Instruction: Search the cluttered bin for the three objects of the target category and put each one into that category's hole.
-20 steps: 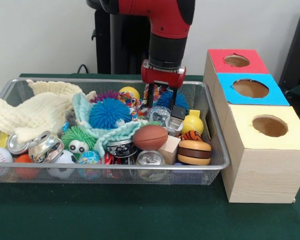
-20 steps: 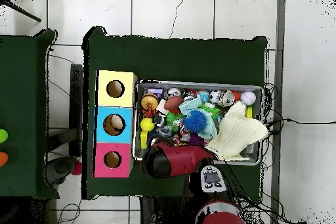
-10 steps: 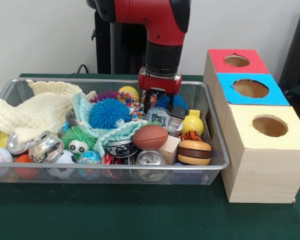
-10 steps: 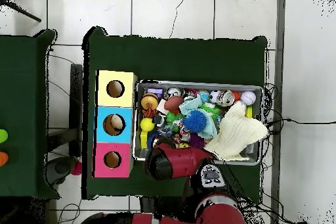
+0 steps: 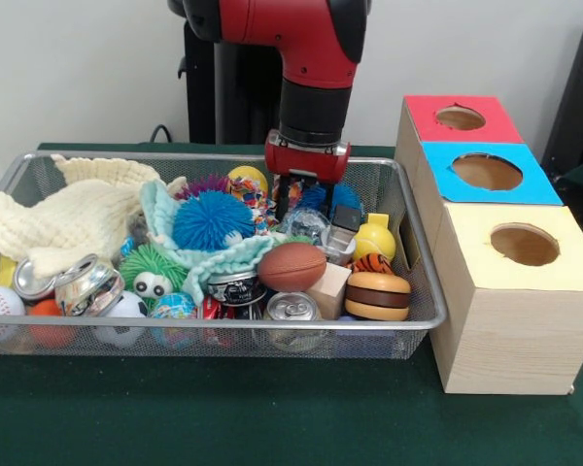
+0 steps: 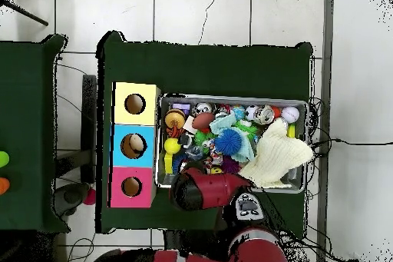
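The wire mesh bin [image 5: 223, 155] holds a heap of toys, cans and cloth; it also shows in the overhead view [image 6: 230, 97]. The blue-topped box's hole [image 5: 486, 171] is the middle one of three boxes right of the bin; in the overhead view the hole [image 6: 135, 145] shows something pale inside. My gripper [image 5: 307, 199] hangs over the bin's back right part, above a second blue spiky ball [image 5: 342, 197] and a crinkled clear wrapper [image 5: 306, 225]. It is open and holds nothing. In the overhead view the arm [image 6: 207, 188] hides the gripper.
In the bin: brown football [image 5: 291, 266], blue spiky ball [image 5: 212, 220], cream knit cloth [image 5: 68, 218], green spiky ball [image 5: 154, 272], cans [image 5: 293, 309], burger toy [image 5: 377, 294], wooden block [image 5: 328, 289], yellow ball [image 5: 374, 238]. Red-topped box [image 5: 462, 118] and yellow-topped box [image 5: 523, 245] flank the blue one.
My gripper has moved down slightly toward the heap and shifted slightly left in the front view, empty. The things in the bin have not visibly moved.
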Controlling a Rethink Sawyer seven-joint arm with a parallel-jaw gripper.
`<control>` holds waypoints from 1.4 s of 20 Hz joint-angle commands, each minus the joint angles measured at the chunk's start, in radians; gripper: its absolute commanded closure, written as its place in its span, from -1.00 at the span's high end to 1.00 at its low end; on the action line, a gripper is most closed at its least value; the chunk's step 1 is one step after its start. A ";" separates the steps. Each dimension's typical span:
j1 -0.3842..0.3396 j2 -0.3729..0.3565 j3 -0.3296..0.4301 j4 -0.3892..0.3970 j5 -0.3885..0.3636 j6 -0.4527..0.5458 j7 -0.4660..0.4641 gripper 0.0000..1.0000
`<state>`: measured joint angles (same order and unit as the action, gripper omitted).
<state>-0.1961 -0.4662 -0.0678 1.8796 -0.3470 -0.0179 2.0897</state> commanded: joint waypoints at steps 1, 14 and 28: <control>-0.100 -0.046 0.146 0.010 0.058 0.035 0.131 1.00; -0.236 -0.052 0.306 0.119 0.191 -0.093 0.271 1.00; -0.254 -0.020 0.333 0.151 0.264 -0.217 0.265 1.00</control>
<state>-0.4275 -0.5105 0.1645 2.0530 -0.1603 -0.1333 2.0897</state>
